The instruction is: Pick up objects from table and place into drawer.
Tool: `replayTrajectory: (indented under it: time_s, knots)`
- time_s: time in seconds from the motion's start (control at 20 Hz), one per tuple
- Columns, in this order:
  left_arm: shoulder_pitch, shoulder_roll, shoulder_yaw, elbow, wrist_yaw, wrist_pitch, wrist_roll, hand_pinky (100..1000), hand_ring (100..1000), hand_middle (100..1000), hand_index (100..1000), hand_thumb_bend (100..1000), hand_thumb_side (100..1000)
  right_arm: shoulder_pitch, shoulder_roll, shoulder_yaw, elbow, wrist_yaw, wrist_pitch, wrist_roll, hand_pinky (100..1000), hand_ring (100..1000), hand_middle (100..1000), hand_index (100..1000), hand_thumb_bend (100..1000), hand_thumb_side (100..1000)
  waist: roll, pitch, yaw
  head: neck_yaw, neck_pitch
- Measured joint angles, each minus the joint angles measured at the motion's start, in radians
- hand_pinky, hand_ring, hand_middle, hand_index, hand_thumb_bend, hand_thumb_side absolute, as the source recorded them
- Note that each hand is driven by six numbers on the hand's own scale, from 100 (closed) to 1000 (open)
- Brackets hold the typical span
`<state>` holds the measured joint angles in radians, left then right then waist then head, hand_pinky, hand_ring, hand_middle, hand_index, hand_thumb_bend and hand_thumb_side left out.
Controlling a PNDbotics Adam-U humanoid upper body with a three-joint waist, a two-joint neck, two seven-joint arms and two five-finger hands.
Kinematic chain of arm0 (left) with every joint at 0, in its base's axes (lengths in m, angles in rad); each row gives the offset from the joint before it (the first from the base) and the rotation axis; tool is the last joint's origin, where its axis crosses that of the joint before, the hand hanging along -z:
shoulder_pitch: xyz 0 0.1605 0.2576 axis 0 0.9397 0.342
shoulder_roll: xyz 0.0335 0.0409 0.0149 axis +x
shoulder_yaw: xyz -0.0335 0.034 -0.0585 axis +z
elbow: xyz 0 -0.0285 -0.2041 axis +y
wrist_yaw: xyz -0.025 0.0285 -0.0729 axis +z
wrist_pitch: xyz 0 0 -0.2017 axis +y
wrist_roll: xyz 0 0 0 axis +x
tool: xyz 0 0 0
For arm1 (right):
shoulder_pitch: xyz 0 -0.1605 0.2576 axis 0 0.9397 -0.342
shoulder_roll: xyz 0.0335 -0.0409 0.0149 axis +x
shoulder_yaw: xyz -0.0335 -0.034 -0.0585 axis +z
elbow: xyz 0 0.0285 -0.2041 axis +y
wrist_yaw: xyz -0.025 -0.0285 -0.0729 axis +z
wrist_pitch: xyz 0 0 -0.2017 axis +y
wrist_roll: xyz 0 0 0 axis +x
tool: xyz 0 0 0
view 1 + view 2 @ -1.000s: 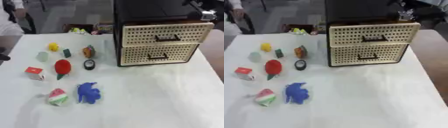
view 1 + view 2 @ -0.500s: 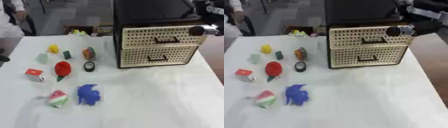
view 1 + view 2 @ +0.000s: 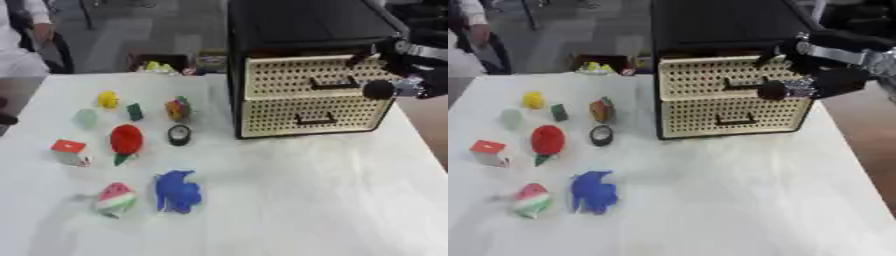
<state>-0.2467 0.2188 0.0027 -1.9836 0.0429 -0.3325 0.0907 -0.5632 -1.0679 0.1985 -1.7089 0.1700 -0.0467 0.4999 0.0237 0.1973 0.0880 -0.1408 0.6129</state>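
A black cabinet (image 3: 302, 30) with two cream perforated drawers stands at the table's back right. The upper drawer (image 3: 297, 75) looks slightly open and the lower drawer (image 3: 289, 116) looks pushed in. My right hand (image 3: 826, 79) reaches in from the upper right and sits in front of the upper drawer's right end, beside its dark handle (image 3: 745, 86). On the left lie a yellow piece (image 3: 108, 99), a small green block (image 3: 134, 111), a multicoloured piece (image 3: 178, 109), a pale round piece (image 3: 86, 118), a red strawberry shape (image 3: 126, 140), a black ring (image 3: 178, 134), a red-and-white cube (image 3: 70, 151), a watermelon slice (image 3: 115, 198) and a blue toy (image 3: 178, 190).
The white table (image 3: 297, 200) stretches bare in front of the cabinet and to its right edge. Behind the table's far edge sits a dark bin (image 3: 162, 62) holding small coloured things. A person in white stands at the far left corner, away from the objects.
My right hand has come in from the upper right and lowered to the upper drawer's front. The objects on the table have stayed where they were.
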Motion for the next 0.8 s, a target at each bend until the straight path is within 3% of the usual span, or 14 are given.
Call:
replayTrajectory:
  time_s: [0.55, 0.8]
  knots:
    - [0.0, -0.001, 0.0, 0.0, 0.0, 0.0, -0.005, 525, 625, 628, 716, 100, 1000, -0.027, 0.031, 0.024, 0.038, -0.021, 0.038, 0.048, 100, 100, 100, 857, 739, 1000, 0.005, 0.007, 0.014, -0.008, 0.0]
    - [0.0, -0.001, -0.001, 0.0, 0.0, 0.0, -0.009, 525, 624, 628, 717, 100, 1000, -0.044, 0.045, 0.037, 0.069, -0.007, 0.039, 0.07, 100, 100, 100, 863, 772, 1000, 0.005, 0.012, 0.017, -0.011, 0.0]
